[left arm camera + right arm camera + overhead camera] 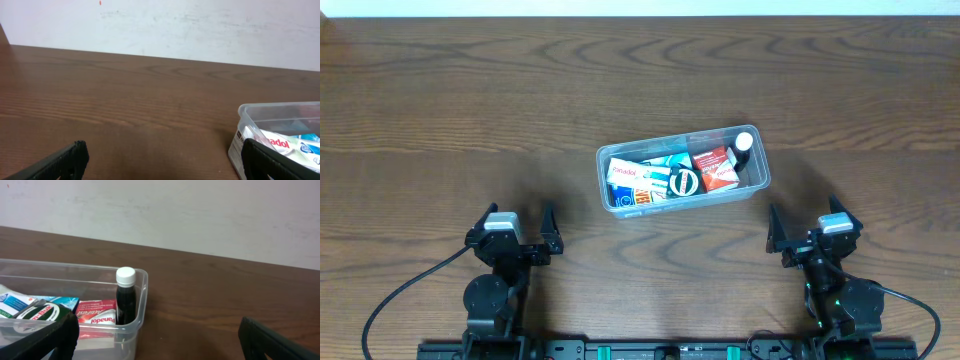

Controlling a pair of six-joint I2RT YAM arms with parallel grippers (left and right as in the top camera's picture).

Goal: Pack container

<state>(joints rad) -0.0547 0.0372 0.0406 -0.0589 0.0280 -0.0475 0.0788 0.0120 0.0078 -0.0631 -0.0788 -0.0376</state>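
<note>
While left tool (518,212) and right tool (803,208) gape, one container (605,160) stands packed.

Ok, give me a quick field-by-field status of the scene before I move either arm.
container: clear tub, mid-table, no lid on it
contents: several small boxes, one a red box; a dark bottle with a white cap
bottle position: standing in the tub's right-end corner
left fingers: open, empty, nearer the robot than the tub's left end
right fingers: open, empty, nearer the robot than the tub's right end
contact: neither arm touches the tub
</note>
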